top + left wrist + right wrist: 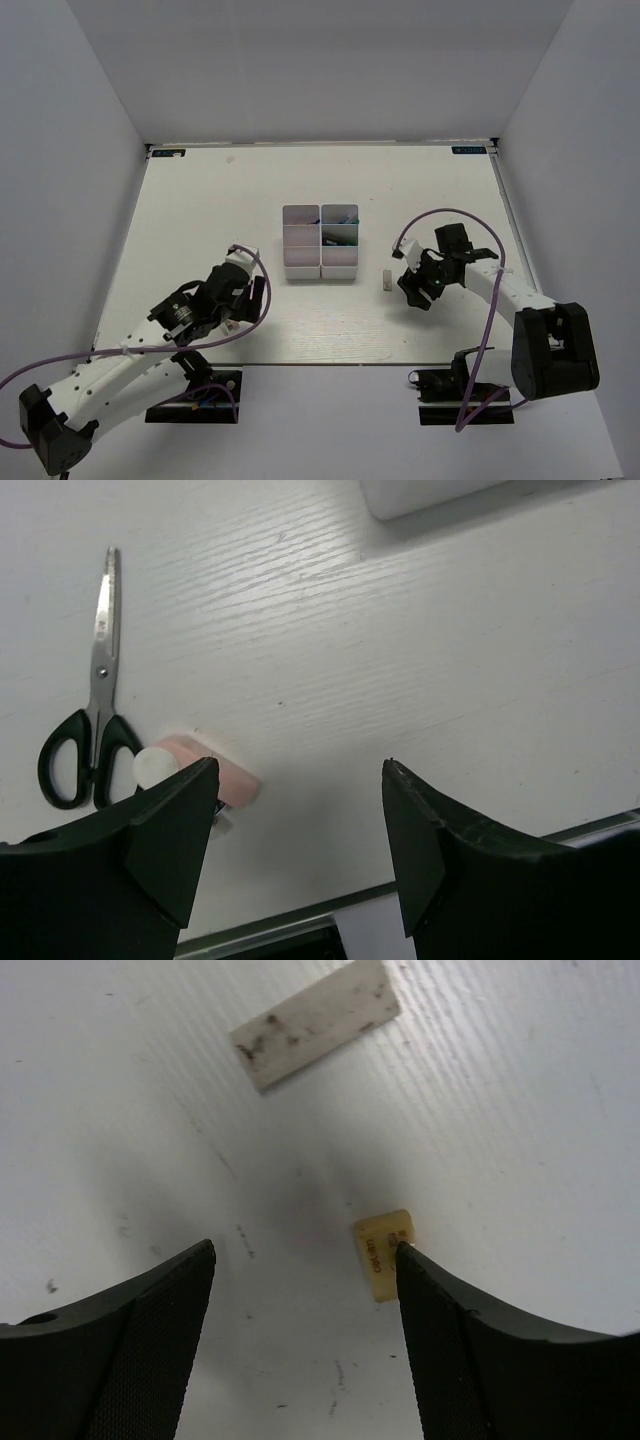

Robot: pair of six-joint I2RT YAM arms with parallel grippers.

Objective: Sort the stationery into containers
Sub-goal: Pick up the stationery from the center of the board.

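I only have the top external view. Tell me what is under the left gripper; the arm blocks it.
Observer: The left gripper is open and empty; a pink piece lies on the table just outside one finger.
Operator: Report anything else near it.
Observer: A pair of black-handled scissors lies flat beside the pink piece, blades pointing away from the wrist camera.
Operator: Now check the right side.
Observer: The right gripper is open, with a tiny tan block lying close by one fingertip, not gripped.
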